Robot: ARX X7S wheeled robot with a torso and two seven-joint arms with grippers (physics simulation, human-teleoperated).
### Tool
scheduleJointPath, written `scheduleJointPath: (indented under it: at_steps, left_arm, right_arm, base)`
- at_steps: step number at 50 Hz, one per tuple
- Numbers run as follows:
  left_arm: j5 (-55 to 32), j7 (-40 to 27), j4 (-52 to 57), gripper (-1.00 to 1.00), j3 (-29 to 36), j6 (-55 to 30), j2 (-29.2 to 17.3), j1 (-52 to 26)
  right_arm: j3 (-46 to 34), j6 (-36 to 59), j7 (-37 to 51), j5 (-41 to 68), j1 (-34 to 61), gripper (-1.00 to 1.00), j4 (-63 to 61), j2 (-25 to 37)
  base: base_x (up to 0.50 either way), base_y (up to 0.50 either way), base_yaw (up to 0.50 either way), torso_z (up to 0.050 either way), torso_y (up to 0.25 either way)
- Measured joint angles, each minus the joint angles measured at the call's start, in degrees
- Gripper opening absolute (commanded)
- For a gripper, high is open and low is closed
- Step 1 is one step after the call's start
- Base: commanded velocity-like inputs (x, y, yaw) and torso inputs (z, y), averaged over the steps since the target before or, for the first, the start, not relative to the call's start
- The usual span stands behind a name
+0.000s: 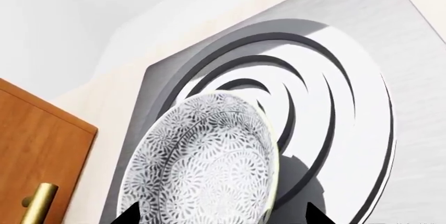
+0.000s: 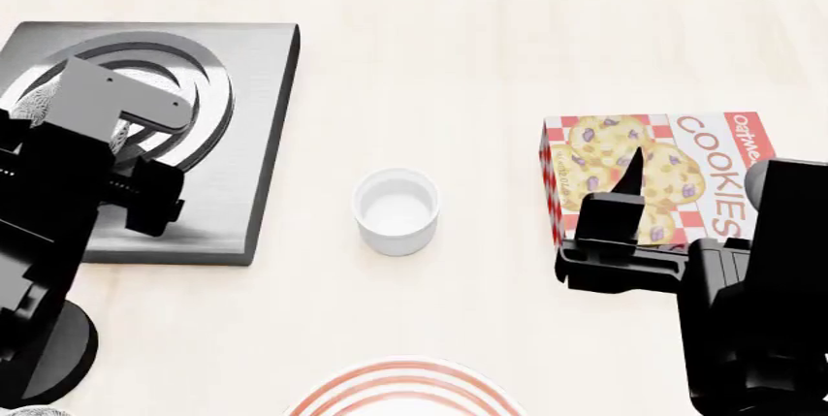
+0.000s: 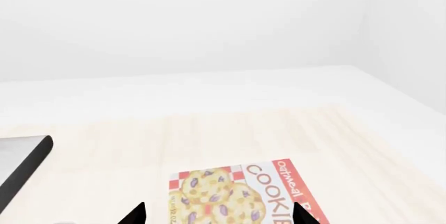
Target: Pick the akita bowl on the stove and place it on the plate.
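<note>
Left tool (image 1: 219,216) spread around the bowl (image 1: 206,161) over the stove (image 1: 411,78), far left; right tool (image 3: 217,214) spread, empty.

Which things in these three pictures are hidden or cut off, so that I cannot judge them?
- Akita bowl, head view: mostly hidden behind the left arm; whether it is lifted off the stove is unclear.
- Left tool, left wrist view: only the fingertips show, so contact with the bowl cannot be confirmed.
- Plate, head view: cut off by the bottom edge.
- Cookie box, right wrist view: cut off by the bottom edge.
</note>
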Motion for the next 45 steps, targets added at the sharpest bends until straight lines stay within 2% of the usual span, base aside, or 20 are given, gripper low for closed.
scheduleJointPath:
  at_steps: [7, 8, 45]
  left_arm:
    - [-0.1, 0.1, 0.2, 1.00, 0.1, 0.1, -0.2, 0.1]
    - [-0.1, 0.1, 0.2, -1.00, 0.1, 0.1, -0.2, 0.2]
    - [-1.6, 0.1, 2.0, -1.00, 0.0, 1.7, -0.2, 0.1]
  right_arm:
    - [-0.1, -0.1, 0.1, 0.2, -0.1, 1.00, 0.0, 0.1]
    - [-0.1, -0.1, 0.2, 0.2, 0.0, 1.00, 0.0, 0.1]
    - [-0.2, -0.5, 1.0, 1.1, -0.1, 1.00, 0.3, 0.5]
  base:
    - [0.00, 0.00, 0.00, 0.000, 0.000]
    - [0.00, 0.00, 0.00, 0.000, 0.000]
    - [0.00, 0.00, 0.00, 0.000, 0.000]
